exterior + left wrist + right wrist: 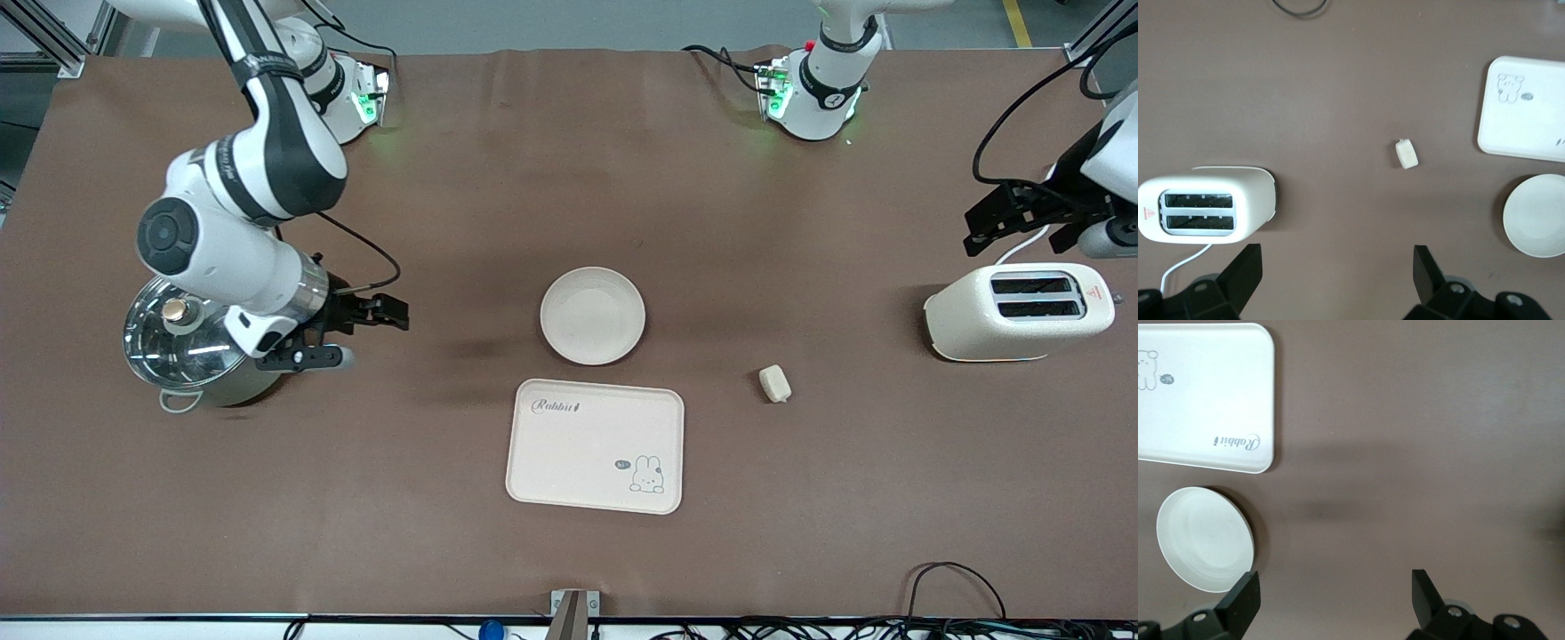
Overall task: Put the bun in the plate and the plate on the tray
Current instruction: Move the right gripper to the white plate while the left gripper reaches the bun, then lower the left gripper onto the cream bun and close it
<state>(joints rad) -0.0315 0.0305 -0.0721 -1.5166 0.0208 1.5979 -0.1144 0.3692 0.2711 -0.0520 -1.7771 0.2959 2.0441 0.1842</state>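
With both pincers spread wide and empty — the left pincer [1338, 280] high over the toaster [1019, 310], the right pincer [356, 333] beside the pot [182, 351] — the tiny bun [775, 383], mid-worktop between toaster and tray [569, 480] and near the plate [592, 315], could squirt from an off-centre pinch.

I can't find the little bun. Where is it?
In the front view, the bun lies on the bare table between the tray and the toaster, toward the left arm's end, a bit nearer the camera than the plate.
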